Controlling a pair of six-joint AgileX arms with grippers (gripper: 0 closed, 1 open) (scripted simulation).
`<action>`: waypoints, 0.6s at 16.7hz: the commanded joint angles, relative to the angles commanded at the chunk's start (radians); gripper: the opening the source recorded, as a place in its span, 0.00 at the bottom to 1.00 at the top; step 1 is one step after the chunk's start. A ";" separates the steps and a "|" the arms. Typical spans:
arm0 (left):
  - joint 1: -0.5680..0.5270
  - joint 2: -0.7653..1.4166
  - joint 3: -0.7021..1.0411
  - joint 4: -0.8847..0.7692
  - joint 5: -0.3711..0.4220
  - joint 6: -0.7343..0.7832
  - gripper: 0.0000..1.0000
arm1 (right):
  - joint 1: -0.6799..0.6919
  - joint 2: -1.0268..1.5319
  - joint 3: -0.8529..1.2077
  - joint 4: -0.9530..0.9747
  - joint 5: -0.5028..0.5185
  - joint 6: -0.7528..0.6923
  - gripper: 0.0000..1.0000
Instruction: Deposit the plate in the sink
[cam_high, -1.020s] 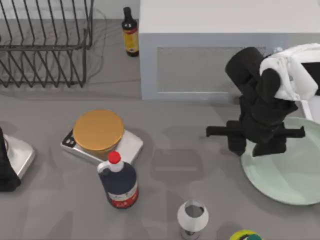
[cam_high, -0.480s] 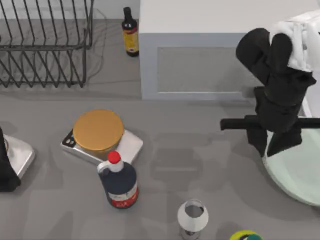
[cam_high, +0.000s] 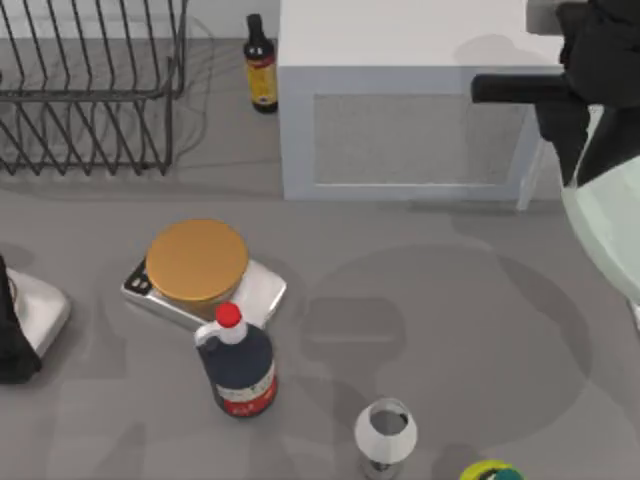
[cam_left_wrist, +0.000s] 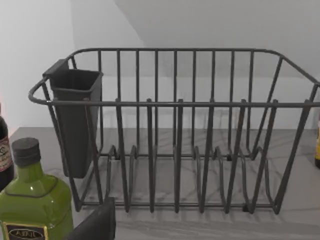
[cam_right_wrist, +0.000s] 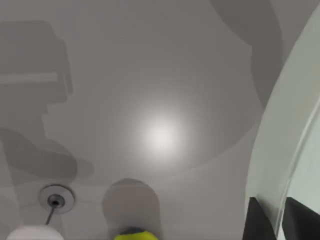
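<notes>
The right claw (cam_high: 590, 150) is at the top view's far right, high above the tabletop (cam_high: 420, 330), and it is closed on the edge of the plate (cam_high: 610, 230). In the right wrist view the two dark fingertips (cam_right_wrist: 260, 220) sit on both sides of the thin rim, so the grip is a pinch at the edge, not under the plate. The plate hangs lifted and tilted, partly past the right border of the top view, to the right of the white box (cam_high: 400, 100). It casts a big round shadow on the tabletop below.

For this step, I think the arm should carry the plate slowly w/o sudden turns, because a pinch on the rim can slip when such a wide disc swings. Keep it clear of the white box corner. Lower it over the sink before opening; I cannot see the sink in these views, so its exact place I cannot tell.

The plate is large, round, shallow, pale mint green, smooth, no pattern; rim looks thin.

The left claw is parked at the left edge of the top view, near the dish rack (cam_left_wrist: 175, 130). If it is open or closed I cannot tell.
</notes>
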 joint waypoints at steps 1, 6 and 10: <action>0.000 0.000 0.000 0.000 0.000 0.000 1.00 | 0.006 0.008 0.072 -0.030 0.000 0.001 0.00; 0.000 0.000 0.000 0.000 0.000 0.000 1.00 | 0.040 0.051 0.282 -0.108 0.000 0.005 0.00; 0.000 0.000 0.000 0.000 0.000 0.000 1.00 | 0.043 0.057 0.295 -0.112 0.000 0.006 0.00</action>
